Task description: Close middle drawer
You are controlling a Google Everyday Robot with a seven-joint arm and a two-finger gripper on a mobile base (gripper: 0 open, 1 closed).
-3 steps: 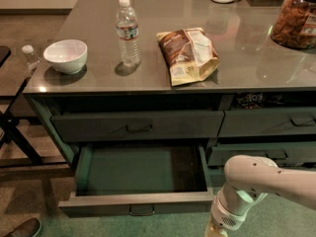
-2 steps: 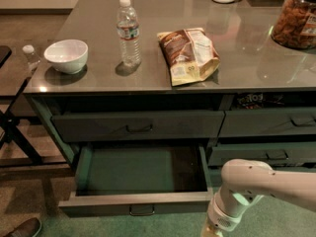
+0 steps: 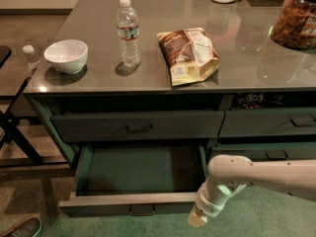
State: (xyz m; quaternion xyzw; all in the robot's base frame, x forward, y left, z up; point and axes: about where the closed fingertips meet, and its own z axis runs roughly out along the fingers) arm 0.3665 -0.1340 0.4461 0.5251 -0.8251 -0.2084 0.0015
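The middle drawer (image 3: 129, 204) stands pulled far out below the counter, showing its green floor (image 3: 138, 169) and its low dark front with a small metal handle (image 3: 142, 211). My white arm (image 3: 256, 174) comes in from the right and bends down. My gripper (image 3: 198, 219) hangs at its end, low at the bottom of the view, just below the right end of the drawer's front. I cannot tell whether it touches the drawer front.
On the countertop (image 3: 256, 68) stand a white bowl (image 3: 66, 56), a water bottle (image 3: 128, 32), a snack bag (image 3: 188, 55) and a jar (image 3: 298, 19). A taller shut drawer (image 3: 138, 126) sits above the open one, with narrower drawers (image 3: 269, 124) to its right. A shoe (image 3: 22, 228) shows at the bottom left.
My arm and gripper have moved left, closer to the drawer's front right corner. The drawer itself has not visibly moved.
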